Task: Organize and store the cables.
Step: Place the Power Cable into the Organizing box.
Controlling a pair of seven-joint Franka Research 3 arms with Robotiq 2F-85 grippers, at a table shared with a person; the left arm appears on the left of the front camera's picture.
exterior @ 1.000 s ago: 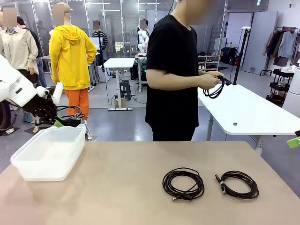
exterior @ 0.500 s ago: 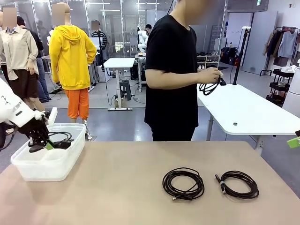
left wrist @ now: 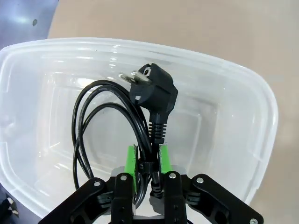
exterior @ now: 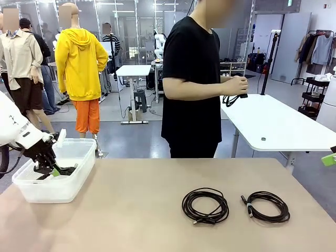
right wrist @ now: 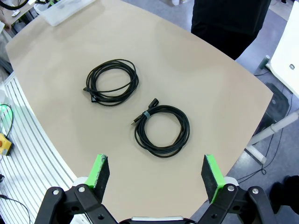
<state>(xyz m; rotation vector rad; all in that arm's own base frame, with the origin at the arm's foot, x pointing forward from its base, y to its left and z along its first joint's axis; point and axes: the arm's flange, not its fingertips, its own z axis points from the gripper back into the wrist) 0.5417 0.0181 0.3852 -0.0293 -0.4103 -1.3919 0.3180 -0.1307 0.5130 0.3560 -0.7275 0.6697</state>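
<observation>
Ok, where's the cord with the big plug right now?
The plugged cord is down inside the clear plastic bin at the left end of the table in the front view, between the left arm's jaws.

Tan table (exterior: 131,226): clear plastic tub (exterior: 50,192) far left; black cable coil (exterior: 205,191) beside second coil (exterior: 269,195), right.

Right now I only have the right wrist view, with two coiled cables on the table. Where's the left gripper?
Observer: The left gripper is down inside the clear bin.
Operator: Anything between its jaws?
Observer: A black power cable sits between its pads, plug pointing away from the wrist.
Operator: Any other cables around?
Observer: The person standing opposite holds another cord.
</observation>
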